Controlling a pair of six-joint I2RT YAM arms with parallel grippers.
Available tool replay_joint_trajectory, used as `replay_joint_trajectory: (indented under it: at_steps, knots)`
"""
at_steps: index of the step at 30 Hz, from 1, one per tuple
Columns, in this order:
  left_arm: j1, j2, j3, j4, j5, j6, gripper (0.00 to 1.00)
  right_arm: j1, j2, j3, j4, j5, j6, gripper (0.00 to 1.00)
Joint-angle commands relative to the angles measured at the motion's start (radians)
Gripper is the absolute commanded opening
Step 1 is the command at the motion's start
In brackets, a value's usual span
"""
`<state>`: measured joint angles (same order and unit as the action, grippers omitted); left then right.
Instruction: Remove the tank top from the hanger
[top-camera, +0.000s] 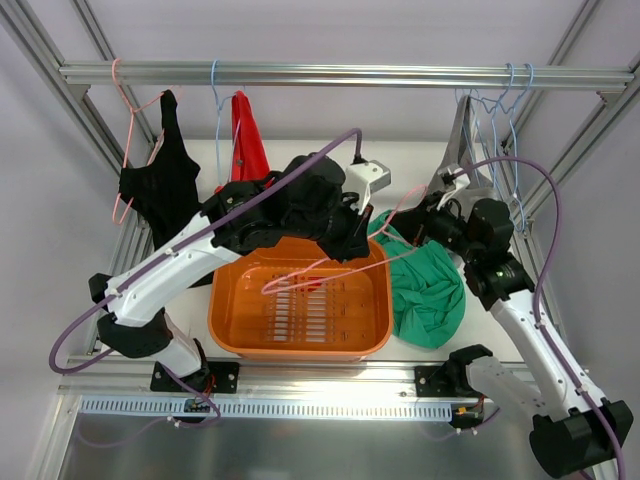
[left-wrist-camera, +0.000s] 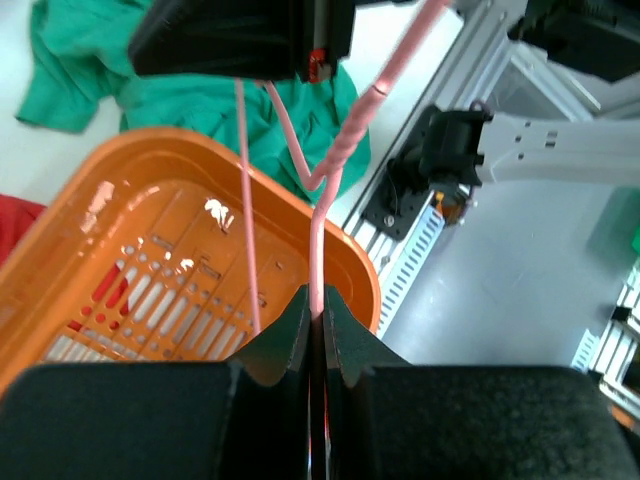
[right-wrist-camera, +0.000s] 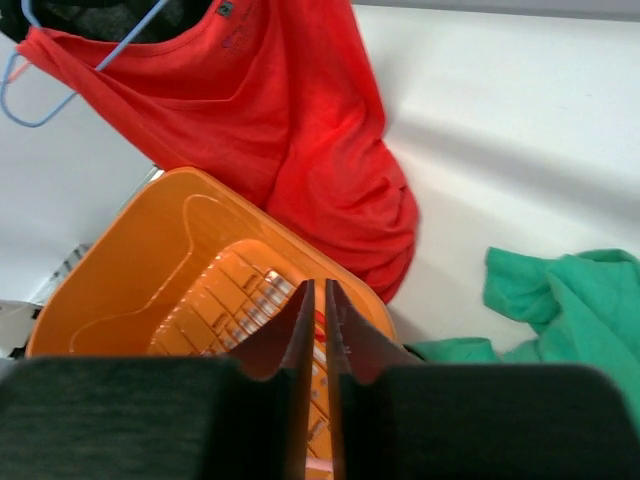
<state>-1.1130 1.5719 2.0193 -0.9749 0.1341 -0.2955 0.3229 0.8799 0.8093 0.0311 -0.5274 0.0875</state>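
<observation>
The salmon-pink wire hanger (top-camera: 310, 272) hangs tilted over the orange basket, and my left gripper (top-camera: 352, 240) is shut on it. In the left wrist view the jaws (left-wrist-camera: 316, 300) pinch the hanger (left-wrist-camera: 318, 230) on its thin wire, which shows bare of cloth. The teal-green tank top (top-camera: 430, 290) lies crumpled on the table just right of the basket; it also shows as tank top (left-wrist-camera: 150, 95) and tank top (right-wrist-camera: 580, 300). My right gripper (top-camera: 425, 232) hovers above the basket's far right corner. Its jaws (right-wrist-camera: 320, 290) stand shut with nothing between them.
The orange basket (top-camera: 300, 345) sits mid-table. A red top (top-camera: 245, 145) and a black top (top-camera: 165, 180) hang from the rail (top-camera: 340, 75) at left. A grey top (top-camera: 460, 150) and light-blue hangers (top-camera: 510, 130) hang at right.
</observation>
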Motion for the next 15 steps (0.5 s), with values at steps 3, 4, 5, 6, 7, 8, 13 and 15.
replay_joint_trajectory:
  at_steps: [3,4,5,6,7,8,13,15]
  knots:
    - [-0.004,-0.05,0.041,0.1,-0.161,0.004,0.0,-0.005,-0.048,0.166,-0.171,0.154,-0.037,0.16]
    - [-0.004,-0.052,0.039,0.104,-0.181,0.004,0.0,-0.013,-0.05,0.207,-0.23,0.193,-0.06,0.23]
    - [-0.004,-0.059,0.038,0.105,-0.201,0.004,0.0,-0.036,-0.047,0.302,-0.285,0.284,-0.068,0.4]
    - [-0.004,-0.064,0.035,0.108,-0.226,0.004,0.0,-0.05,-0.047,0.35,-0.391,0.331,-0.074,0.68]
    - [-0.004,-0.067,0.029,0.113,-0.276,0.006,0.0,-0.08,-0.041,0.394,-0.436,0.369,-0.08,0.73]
    - [-0.004,-0.075,0.022,0.116,-0.304,0.006,0.0,-0.094,-0.042,0.475,-0.471,0.427,-0.08,0.79]
    - [-0.002,-0.059,0.027,0.148,-0.506,0.013,0.0,-0.119,-0.045,0.658,-0.658,0.469,-0.178,0.94]
    - [-0.004,-0.04,0.071,0.157,-0.559,0.019,0.0,-0.119,-0.058,0.692,-0.715,0.455,-0.187,0.98]
